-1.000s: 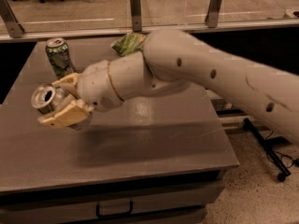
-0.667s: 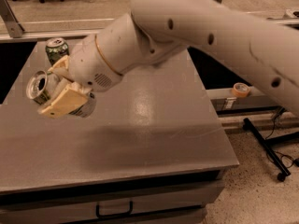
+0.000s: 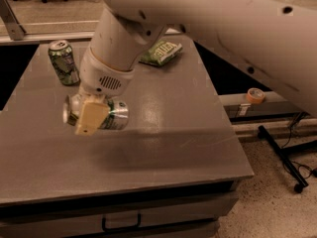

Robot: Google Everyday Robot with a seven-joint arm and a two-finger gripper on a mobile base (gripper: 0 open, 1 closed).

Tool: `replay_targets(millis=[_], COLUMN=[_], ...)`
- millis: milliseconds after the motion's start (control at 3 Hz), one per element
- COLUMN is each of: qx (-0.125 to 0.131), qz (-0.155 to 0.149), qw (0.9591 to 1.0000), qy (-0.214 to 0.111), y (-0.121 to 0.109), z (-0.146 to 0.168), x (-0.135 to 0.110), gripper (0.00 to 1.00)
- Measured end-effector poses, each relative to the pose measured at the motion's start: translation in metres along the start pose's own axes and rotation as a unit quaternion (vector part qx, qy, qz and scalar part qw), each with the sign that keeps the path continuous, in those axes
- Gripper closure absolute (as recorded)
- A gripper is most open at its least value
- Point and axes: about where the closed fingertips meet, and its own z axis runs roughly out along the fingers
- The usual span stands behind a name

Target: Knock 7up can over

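The 7up can (image 3: 113, 115) is silver with green markings and lies on its side, its top facing left. It sits between the fingers of my gripper (image 3: 94, 115), low over the left middle of the grey table (image 3: 188, 133). One cream finger (image 3: 91, 118) crosses the front of the can; the other finger is hidden behind it. The gripper is shut on the can. The can does not touch the tabletop. My large white arm comes down from the upper right.
A darker mottled green can (image 3: 63, 62) stands upright at the table's back left, close to my wrist. A green chip bag (image 3: 161, 52) lies at the back middle. A tape roll (image 3: 255, 94) sits on a ledge to the right. A drawer handle (image 3: 121, 223) is below the front edge.
The gripper with the can has moved right and toward the table's middle. The can now lies fully on its side. The arm now reaches down more steeply.
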Motion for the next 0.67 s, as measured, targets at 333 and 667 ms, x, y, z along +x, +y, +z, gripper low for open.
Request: replay_targets(millis=[333, 667], qx=[0.008, 0.034], qz=[0.029, 0.045], qw=[0.9934, 0.9803], qy=[0.111, 0.189], y=[-0.005, -0.014], z=[0.015, 0.016], x=[0.045, 0.082], gripper=[1.0, 0.82])
